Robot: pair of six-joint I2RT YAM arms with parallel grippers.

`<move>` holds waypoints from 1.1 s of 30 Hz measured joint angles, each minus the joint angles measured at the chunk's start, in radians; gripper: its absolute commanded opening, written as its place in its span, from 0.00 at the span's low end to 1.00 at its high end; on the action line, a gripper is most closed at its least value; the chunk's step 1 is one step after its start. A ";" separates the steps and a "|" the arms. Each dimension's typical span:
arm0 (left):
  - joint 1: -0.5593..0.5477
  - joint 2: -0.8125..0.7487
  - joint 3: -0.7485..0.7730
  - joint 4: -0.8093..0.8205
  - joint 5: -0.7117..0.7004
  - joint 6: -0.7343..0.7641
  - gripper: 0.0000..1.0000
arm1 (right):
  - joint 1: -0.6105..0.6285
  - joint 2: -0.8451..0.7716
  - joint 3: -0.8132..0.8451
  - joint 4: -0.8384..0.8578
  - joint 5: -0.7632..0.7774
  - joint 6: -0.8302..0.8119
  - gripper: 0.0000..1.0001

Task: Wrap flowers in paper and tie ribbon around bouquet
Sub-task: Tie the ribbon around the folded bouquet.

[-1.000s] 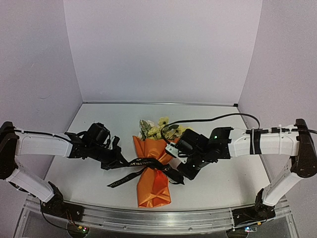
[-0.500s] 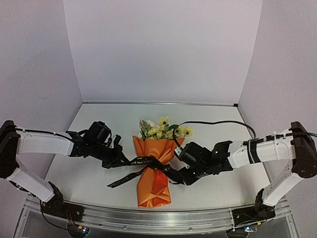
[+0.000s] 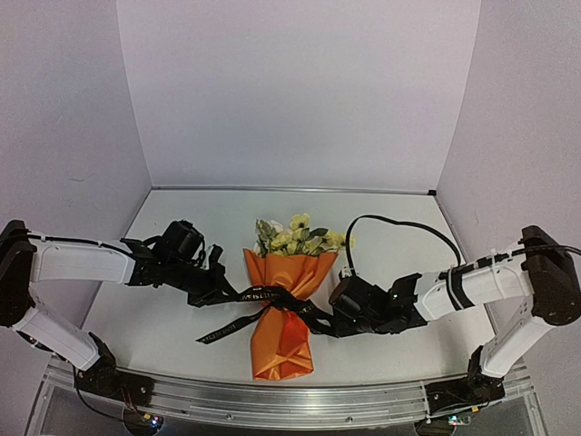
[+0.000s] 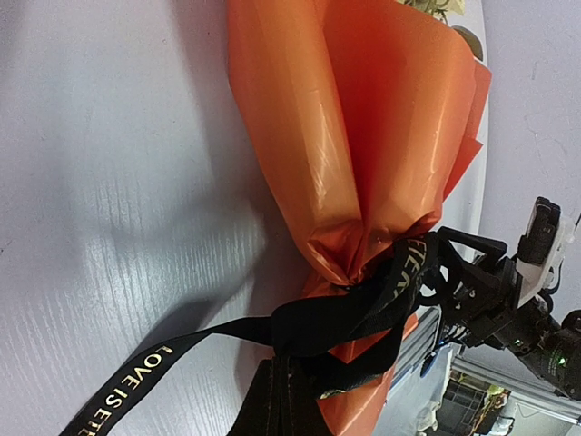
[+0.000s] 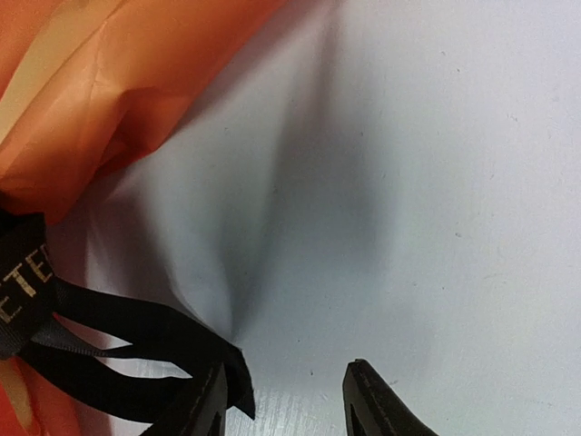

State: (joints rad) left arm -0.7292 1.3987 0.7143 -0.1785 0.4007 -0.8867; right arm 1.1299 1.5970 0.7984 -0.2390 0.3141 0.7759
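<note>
Two claws flank one bouquet lying on the tabletop, midway between the left and right edges and closer to the near edge. Orange paper is pinched at a waist and flares again toward the near edge. Pale yellow and cream flowers show at its open end, which points to the far edge. A black ribbon with gold lettering circles the waist, and one loose tail trails across the tabletop toward the near left corner. The left claw, just left of the waist, is clamped together on a strand of the ribbon. The right claw sits low over the tabletop just right of the waist, fingers apart with nothing between them; a ribbon end lies against one finger.
</note>
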 measured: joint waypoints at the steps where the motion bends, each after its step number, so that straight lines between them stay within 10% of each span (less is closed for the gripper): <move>1: 0.000 0.000 0.000 -0.001 0.000 0.000 0.00 | 0.002 -0.002 -0.005 0.003 0.000 0.012 0.47; 33: 0.000 0.000 0.000 -0.004 0.016 0.002 0.00 | 0.034 0.057 -0.010 0.018 -0.074 0.325 0.38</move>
State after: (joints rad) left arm -0.7292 1.3991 0.7143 -0.1822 0.4164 -0.8845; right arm 1.1637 1.6545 0.7882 -0.2211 0.2400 1.1008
